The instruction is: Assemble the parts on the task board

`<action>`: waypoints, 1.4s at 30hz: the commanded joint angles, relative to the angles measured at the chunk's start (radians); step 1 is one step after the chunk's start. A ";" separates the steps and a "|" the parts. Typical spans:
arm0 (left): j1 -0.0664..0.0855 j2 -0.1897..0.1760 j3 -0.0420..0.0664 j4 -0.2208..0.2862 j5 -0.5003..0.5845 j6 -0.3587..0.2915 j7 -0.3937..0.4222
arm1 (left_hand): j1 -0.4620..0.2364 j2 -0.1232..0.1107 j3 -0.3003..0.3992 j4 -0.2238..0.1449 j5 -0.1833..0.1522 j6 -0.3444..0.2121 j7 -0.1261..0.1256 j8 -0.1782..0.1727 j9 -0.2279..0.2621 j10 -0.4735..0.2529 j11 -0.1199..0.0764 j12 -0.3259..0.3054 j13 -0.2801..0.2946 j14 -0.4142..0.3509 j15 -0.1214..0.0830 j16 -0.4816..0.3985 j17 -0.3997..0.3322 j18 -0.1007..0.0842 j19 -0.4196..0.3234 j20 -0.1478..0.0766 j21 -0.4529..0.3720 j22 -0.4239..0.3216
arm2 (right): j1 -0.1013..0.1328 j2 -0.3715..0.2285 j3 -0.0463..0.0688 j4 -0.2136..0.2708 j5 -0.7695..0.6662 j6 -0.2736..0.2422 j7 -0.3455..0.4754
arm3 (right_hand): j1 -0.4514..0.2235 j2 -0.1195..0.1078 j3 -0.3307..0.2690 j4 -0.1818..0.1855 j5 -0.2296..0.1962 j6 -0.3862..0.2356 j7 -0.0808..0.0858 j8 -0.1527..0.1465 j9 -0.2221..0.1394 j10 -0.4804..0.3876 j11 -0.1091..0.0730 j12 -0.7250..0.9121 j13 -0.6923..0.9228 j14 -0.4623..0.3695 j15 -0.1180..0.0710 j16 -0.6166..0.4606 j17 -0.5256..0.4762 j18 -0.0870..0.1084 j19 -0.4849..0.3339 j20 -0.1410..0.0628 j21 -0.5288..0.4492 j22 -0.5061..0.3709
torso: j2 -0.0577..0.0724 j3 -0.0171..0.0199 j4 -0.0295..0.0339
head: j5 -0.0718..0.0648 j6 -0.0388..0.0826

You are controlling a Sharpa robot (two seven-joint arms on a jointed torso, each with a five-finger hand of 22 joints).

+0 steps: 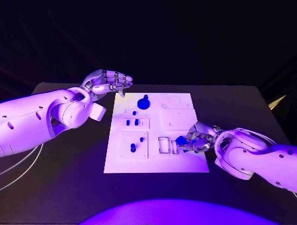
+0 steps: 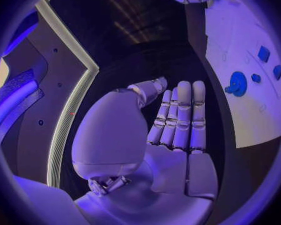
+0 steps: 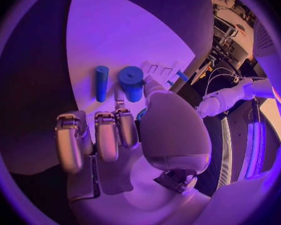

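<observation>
Here right hand (image 1: pixel 194 139) pinches blue part (image 1: pixel 181 140) over task board (image 1: pixel 178 161).

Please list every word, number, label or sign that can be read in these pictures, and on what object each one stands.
None can be read. The task board shows outlines and recesses but no legible print, and the blue parts, the arms and both hands carry no visible lettering.

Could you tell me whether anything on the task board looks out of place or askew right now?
Nothing stands out. The task board lies flat and square on the table, blue parts sit on it, and the right robot hand holds one blue part over its near right area.
</observation>
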 commanded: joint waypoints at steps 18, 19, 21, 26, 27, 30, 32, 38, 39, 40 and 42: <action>0.000 0.004 0.001 0.001 0.006 0.014 0.013 | -0.030 0.001 -0.010 0.017 0.003 -0.009 -0.001 0.009 -0.002 -0.013 0.002 0.014 -0.002 -0.010 0.002 0.000 -0.001 0.013 0.000 0.011 -0.015 -0.008 | 0.054 -0.034 0.002 0.106 0.207 -0.090 -0.026 | 0.059 0.045 0.075 -0.009 0.013 0.031 -0.019 0.015 0.016 0.036 -0.025 0.019 0.158 0.086 -0.021 0.010 0.154 -0.007 0.106 -0.021 0.005 0.263 | 0.000 -0.0016 0.0011 | -0.015 -0.001; 0.000 0.004 0.001 0.001 0.007 0.014 0.014 | -0.031 0.001 -0.011 0.018 0.003 -0.009 -0.001 0.009 -0.002 -0.013 0.002 0.014 -0.002 -0.010 0.002 0.000 -0.001 0.013 0.000 0.011 -0.016 -0.009 | 0.054 -0.028 0.002 0.105 0.217 -0.085 -0.027 | 0.058 0.043 0.075 -0.008 0.012 0.031 -0.019 0.015 0.016 0.035 -0.025 0.018 0.158 0.086 -0.021 0.009 0.153 -0.007 0.106 -0.022 0.005 0.263 | 0.000 -0.0016 0.0013 | -0.015 -0.001; 0.000 0.004 0.001 0.001 0.008 0.015 0.015 | -0.031 0.001 -0.011 0.018 0.003 -0.009 -0.001 0.009 -0.002 -0.013 0.002 0.014 -0.002 -0.010 0.002 0.000 -0.001 0.013 0.000 0.011 -0.016 -0.009 | 0.052 -0.016 0.002 0.101 0.232 -0.074 -0.027 | 0.055 0.042 0.076 -0.007 0.012 0.031 -0.018 0.014 0.016 0.035 -0.025 0.017 0.157 0.086 -0.021 0.009 0.154 -0.007 0.106 -0.022 0.005 0.263 | 0.000 -0.0010 0.0015 | -0.015 -0.002; 0.000 0.005 0.001 0.001 0.015 0.018 0.017 | -0.047 0.003 -0.016 0.033 0.002 -0.014 0.000 0.011 -0.003 -0.018 0.003 0.021 -0.002 -0.011 0.004 0.004 -0.001 0.014 0.002 0.013 -0.028 -0.017 | 0.041 0.017 0.002 0.090 0.253 -0.063 -0.029 | 0.045 0.042 0.081 0.000 0.012 0.034 -0.018 0.014 0.016 0.035 -0.024 0.015 0.156 0.086 -0.021 0.009 0.153 -0.007 0.106 -0.022 0.005 0.263 | 0.000 -0.0006 0.0009 | -0.012 -0.004; 0.000 0.005 0.001 0.001 0.016 0.018 0.018 | -0.047 0.003 -0.016 0.033 0.002 -0.014 0.000 0.011 -0.003 -0.018 0.003 0.021 -0.002 -0.011 0.004 0.004 -0.001 0.014 0.002 0.013 -0.028 -0.017 | 0.038 0.026 0.002 0.086 0.255 -0.061 -0.030 | 0.041 0.041 0.081 0.001 0.012 0.034 -0.018 0.014 0.017 0.035 -0.024 0.014 0.156 0.086 -0.021 0.009 0.153 -0.007 0.106 -0.023 0.005 0.263 | 0.001 -0.0003 0.0015 | -0.013 -0.004; 0.000 0.005 0.001 0.001 0.018 0.020 0.018 | -0.050 0.004 -0.017 0.036 0.002 -0.015 0.000 0.012 -0.003 -0.020 0.003 0.022 -0.002 -0.011 0.004 0.005 -0.001 0.014 0.003 0.014 -0.031 -0.020 | 0.035 0.044 0.002 0.077 0.256 -0.060 -0.033 | 0.020 0.034 0.080 0.004 0.009 0.037 -0.017 0.013 0.018 0.035 -0.024 0.011 0.155 0.086 -0.021 0.010 0.154 -0.007 0.106 -0.023 0.005 0.263 | 0.001 -0.0004 0.0015 | -0.013 -0.004; 0.000 0.005 0.001 0.002 0.019 0.021 0.018 | -0.050 0.004 -0.017 0.036 0.002 -0.015 0.000 0.012 -0.003 -0.020 0.003 0.022 -0.002 -0.011 0.004 0.005 -0.001 0.014 0.003 0.014 -0.031 -0.020 | 0.033 0.055 0.002 0.069 0.253 -0.060 -0.036 | -0.003 0.028 0.078 0.005 0.004 0.039 -0.017 0.013 0.020 0.035 -0.023 0.009 0.154 0.086 -0.020 0.009 0.153 -0.007 0.106 -0.023 0.005 0.263 | 0.000 -0.0009 0.0012 | -0.013 -0.003; 0.000 0.005 0.001 0.002 0.020 0.022 0.018 | -0.050 0.004 -0.017 0.036 0.002 -0.015 0.000 0.012 -0.003 -0.020 0.003 0.022 -0.002 -0.011 0.004 0.005 -0.001 0.014 0.003 0.014 -0.031 -0.020 | 0.031 0.080 0.002 0.044 0.240 -0.054 -0.045 | -0.031 0.023 0.075 0.005 -0.004 0.041 -0.017 0.013 0.023 0.035 -0.023 0.005 0.153 0.086 -0.020 0.010 0.155 -0.007 0.106 -0.022 0.005 0.263 | 0.001 -0.0013 0.0009 | -0.013 -0.005; 0.000 0.005 0.001 0.002 0.020 0.022 0.018 | -0.050 0.004 -0.017 0.036 0.002 -0.015 0.000 0.012 -0.003 -0.020 0.003 0.022 -0.002 -0.011 0.004 0.005 -0.001 0.014 0.003 0.014 -0.031 -0.020 | 0.030 0.084 0.002 0.039 0.237 -0.054 -0.047 | -0.031 0.023 0.075 0.005 -0.004 0.041 -0.017 0.013 0.023 0.035 -0.023 0.005 0.153 0.086 -0.020 0.010 0.155 -0.007 0.106 -0.022 0.005 0.263 | 0.001 -0.0009 0.0006 | -0.012 -0.005; 0.000 0.005 0.001 0.002 0.020 0.023 0.018 | -0.050 0.004 -0.017 0.036 0.002 -0.015 0.000 0.012 -0.003 -0.020 0.003 0.022 -0.002 -0.011 0.004 0.005 -0.001 0.014 0.003 0.014 -0.031 -0.020 | 0.029 0.087 0.002 0.035 0.234 -0.054 -0.048 | -0.043 0.021 0.073 0.006 -0.009 0.043 -0.017 0.013 0.024 0.034 -0.023 0.003 0.152 0.086 -0.020 0.010 0.156 -0.007 0.106 -0.022 0.005 0.263 | 0.001 -0.0003 0.0005 | -0.012 -0.005; 0.000 0.004 0.001 0.003 0.020 0.023 0.018 | -0.051 0.004 -0.017 0.037 0.002 -0.016 0.000 0.012 -0.003 -0.020 0.003 0.023 -0.002 -0.011 0.004 0.006 -0.001 0.014 0.003 0.014 -0.033 -0.021 | 0.028 0.092 0.002 0.027 0.229 -0.057 -0.049 | -0.052 0.020 0.072 0.005 -0.012 0.044 -0.017 0.013 0.025 0.034 -0.023 0.002 0.152 0.086 -0.020 0.010 0.156 -0.007 0.106 -0.022 0.005 0.263 | 0.001 -0.0002 0.0006 | -0.012 -0.004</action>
